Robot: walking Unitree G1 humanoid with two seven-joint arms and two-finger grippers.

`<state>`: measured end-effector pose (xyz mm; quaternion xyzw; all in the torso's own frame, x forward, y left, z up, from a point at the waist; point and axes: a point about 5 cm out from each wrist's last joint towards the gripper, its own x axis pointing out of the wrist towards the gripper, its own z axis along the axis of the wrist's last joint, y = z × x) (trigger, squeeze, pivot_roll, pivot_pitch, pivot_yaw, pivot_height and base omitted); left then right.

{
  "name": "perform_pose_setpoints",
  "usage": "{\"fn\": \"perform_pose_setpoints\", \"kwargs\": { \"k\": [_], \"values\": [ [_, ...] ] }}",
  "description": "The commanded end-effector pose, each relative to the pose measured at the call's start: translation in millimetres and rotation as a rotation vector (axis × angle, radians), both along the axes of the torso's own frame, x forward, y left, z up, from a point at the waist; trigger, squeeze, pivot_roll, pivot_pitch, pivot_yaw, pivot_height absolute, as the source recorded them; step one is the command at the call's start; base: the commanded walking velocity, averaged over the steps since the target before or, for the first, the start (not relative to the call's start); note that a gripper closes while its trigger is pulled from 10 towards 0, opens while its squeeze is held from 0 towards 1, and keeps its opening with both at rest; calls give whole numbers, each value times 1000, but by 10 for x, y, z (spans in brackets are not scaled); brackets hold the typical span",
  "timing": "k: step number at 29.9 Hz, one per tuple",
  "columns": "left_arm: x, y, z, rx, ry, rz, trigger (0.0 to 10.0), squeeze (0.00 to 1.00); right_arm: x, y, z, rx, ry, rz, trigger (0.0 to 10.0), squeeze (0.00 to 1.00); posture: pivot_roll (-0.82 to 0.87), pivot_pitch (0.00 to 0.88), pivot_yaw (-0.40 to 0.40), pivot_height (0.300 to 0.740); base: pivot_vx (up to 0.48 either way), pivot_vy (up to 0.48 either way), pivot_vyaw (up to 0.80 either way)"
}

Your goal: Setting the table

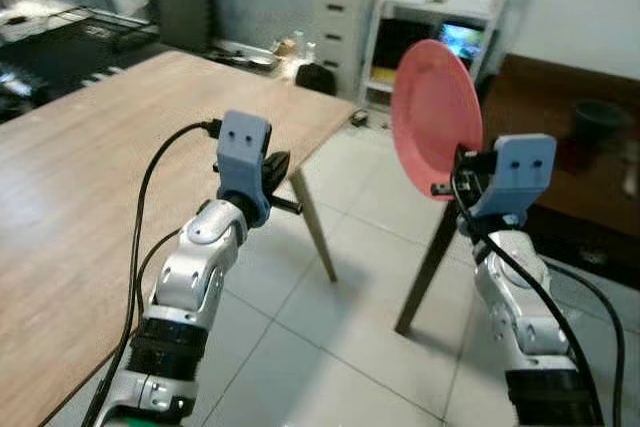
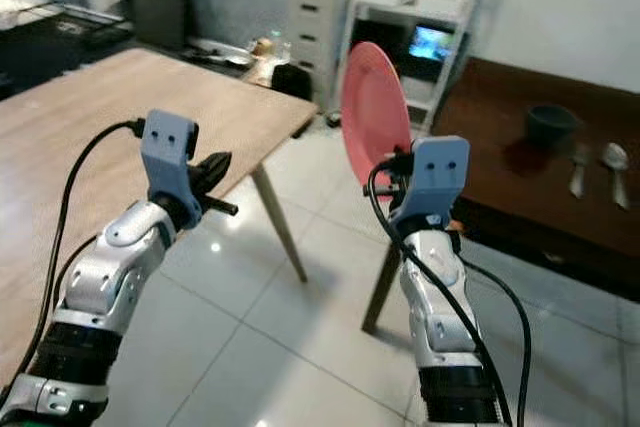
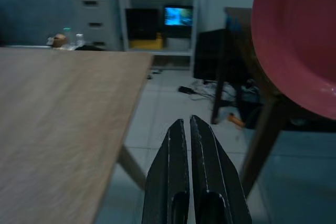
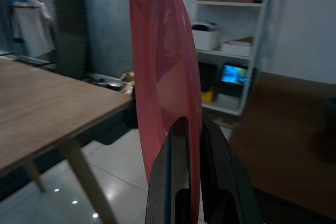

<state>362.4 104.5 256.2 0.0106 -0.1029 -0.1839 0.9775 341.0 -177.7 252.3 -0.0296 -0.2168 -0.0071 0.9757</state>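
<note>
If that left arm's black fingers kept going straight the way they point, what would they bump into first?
Probably nothing close: the left gripper points over open tiled floor, beside the wooden table. Far ahead stand the shelves; depth is hard to judge.

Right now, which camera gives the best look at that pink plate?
The left eye view: the pink plate shows nearly its whole face, held upright by the right claw. The right eye view shows it more edge-on, the right wrist view just its rim, the left wrist view a corner.

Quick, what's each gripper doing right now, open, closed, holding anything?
Left gripper: closed, holding nothing, raised beside the wooden table.
Right gripper: closed on the rim of the pink plate, held upright on edge.
</note>
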Motion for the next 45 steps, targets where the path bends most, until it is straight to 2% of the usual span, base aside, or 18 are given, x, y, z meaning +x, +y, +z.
{"fn": "perform_pose_setpoints", "kwargs": {
  "k": [1, 17, 25, 30, 45],
  "values": [
    [3, 30, -53, -1, 23, 7, 10000, 0, -9, 11, 23, 3, -9, 4, 10000, 0, -50, 128, 74, 740, 0, 0, -800],
    [7, -14, -30, -14, 29, -13, 10000, 0, -8, 13, 17, 6, -6, 0, 10000, 0, -50, 124, 79, 740, 0, 0, -800],
    [-18, -91, -9, -8, 30, -57, 10000, 0, -8, 15, 17, 9, -5, -1, 10000, 0, -50, 121, 80, 740, 0, 0, 0],
    [-35, -129, 27, -2, 10, -93, 10000, 0, -5, 14, 19, 8, -3, -2, 10000, 0, -50, 123, 80, 740, 0, 0, -480],
    [-10, -107, 29, -6, 14, -80, 10000, 0, 1, 6, 26, 11, 2, -9, 10000, 0, -52, 132, 81, 740, 0, 0, -107]
  ]
}}
